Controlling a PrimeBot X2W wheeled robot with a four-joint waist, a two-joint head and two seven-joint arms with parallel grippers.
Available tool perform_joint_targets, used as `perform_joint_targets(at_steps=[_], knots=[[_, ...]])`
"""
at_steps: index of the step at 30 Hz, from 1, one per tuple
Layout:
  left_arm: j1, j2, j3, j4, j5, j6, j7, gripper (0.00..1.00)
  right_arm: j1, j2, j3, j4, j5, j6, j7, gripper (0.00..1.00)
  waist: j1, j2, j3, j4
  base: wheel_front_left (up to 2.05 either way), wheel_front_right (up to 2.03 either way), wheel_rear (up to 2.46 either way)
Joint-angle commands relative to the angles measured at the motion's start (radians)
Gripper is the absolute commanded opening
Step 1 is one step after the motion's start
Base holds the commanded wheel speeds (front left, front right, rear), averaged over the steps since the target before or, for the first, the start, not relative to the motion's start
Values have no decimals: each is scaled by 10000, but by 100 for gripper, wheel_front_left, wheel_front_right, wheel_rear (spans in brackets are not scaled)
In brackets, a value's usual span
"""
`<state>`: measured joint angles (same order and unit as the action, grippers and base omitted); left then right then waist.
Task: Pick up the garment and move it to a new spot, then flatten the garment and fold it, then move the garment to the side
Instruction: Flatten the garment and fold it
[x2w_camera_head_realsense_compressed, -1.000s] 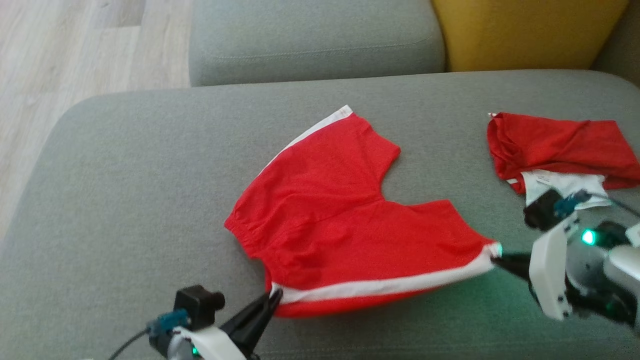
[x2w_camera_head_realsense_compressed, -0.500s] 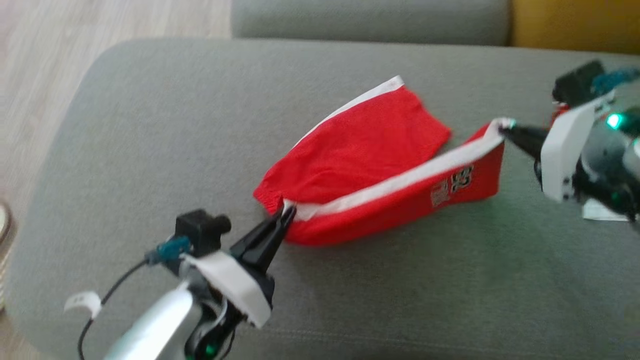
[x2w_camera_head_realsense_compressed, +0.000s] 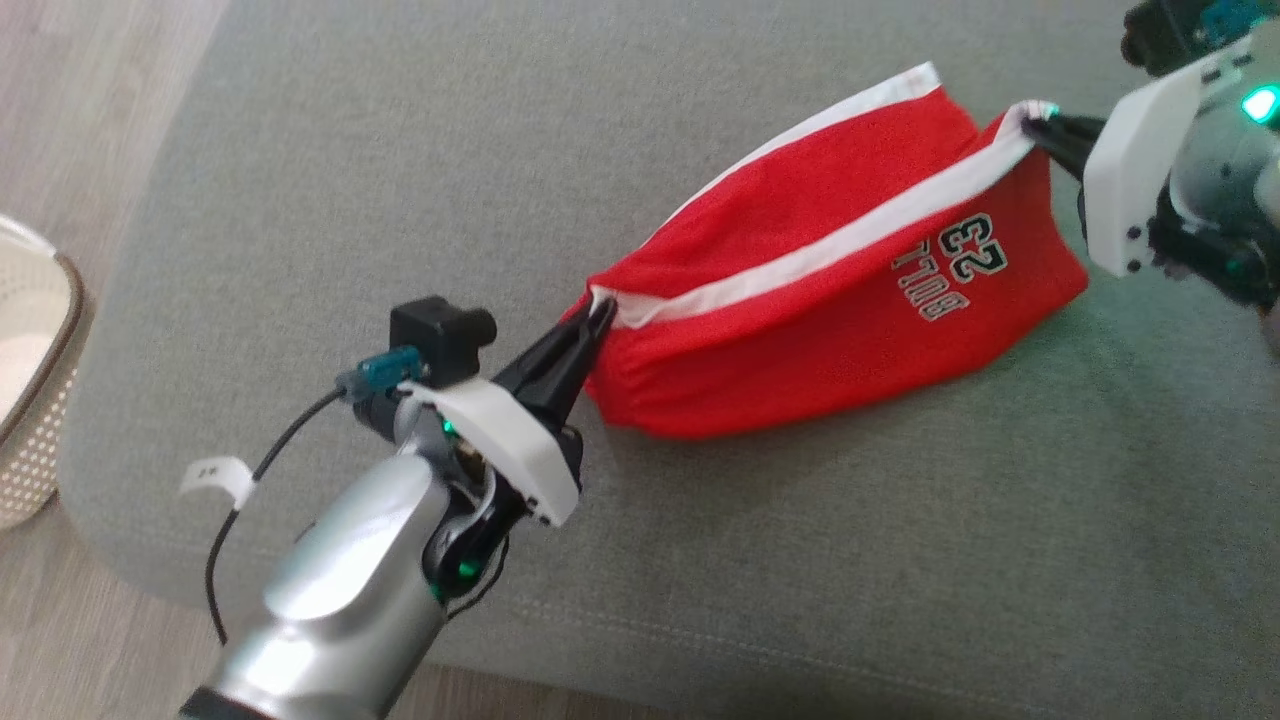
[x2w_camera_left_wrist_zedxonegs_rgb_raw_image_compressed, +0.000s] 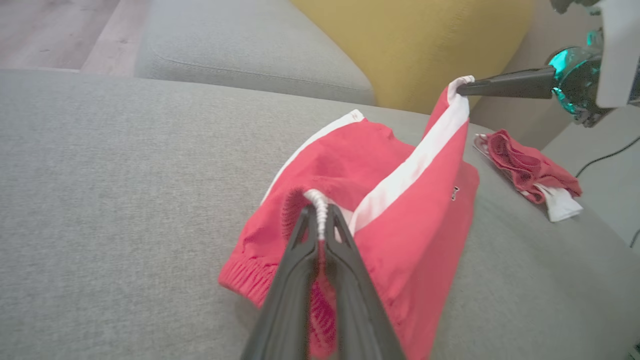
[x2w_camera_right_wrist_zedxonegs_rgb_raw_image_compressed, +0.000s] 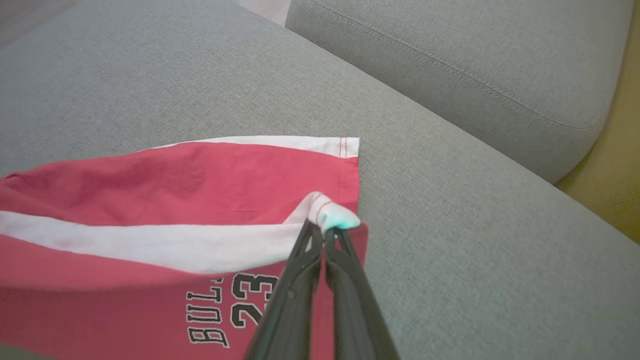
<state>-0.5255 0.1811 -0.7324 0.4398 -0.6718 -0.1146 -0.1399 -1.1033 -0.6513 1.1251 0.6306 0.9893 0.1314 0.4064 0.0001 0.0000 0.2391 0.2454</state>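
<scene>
A pair of red shorts with white side stripes and a "BULL 23" print lies half lifted over the grey sofa seat. My left gripper is shut on the waistband end of the white stripe. At the upper right my right gripper is shut on the hem corner of the same stripe. The held leg hangs folded over the other leg, which rests flat on the seat.
A second red and white garment lies crumpled on the seat beyond the shorts. A yellow cushion and a grey cushion stand behind. A pale perforated basket sits on the wooden floor at the left.
Both grippers have lifted the near striped edge of the shorts and carried it over the far leg, showing the printed side. The head camera has shifted down and left.
</scene>
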Motion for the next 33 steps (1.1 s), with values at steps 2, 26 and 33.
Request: perform_joint_targets(at_steps=[2, 26, 33], knots=[[-657, 20, 354, -7, -16, -35, -236, 0, -424, -26, -2, -2, -147, -7, -47, 0, -1, 0, 359, 215, 0, 0, 0], [-2368, -877, 334, 1931, -9, -151, -1196, 0, -2102, 595, 646, 2138, -597, -7, -1665, 0, -1, 0, 1863, 831, 0, 0, 0], [-2442, -967, 543, 2075, 146, -155, -1214, 100, -2040, 915, 542, 2749, -435, -7, -2274, 100, -1, 0, 1895, 805, 0, 0, 0]])
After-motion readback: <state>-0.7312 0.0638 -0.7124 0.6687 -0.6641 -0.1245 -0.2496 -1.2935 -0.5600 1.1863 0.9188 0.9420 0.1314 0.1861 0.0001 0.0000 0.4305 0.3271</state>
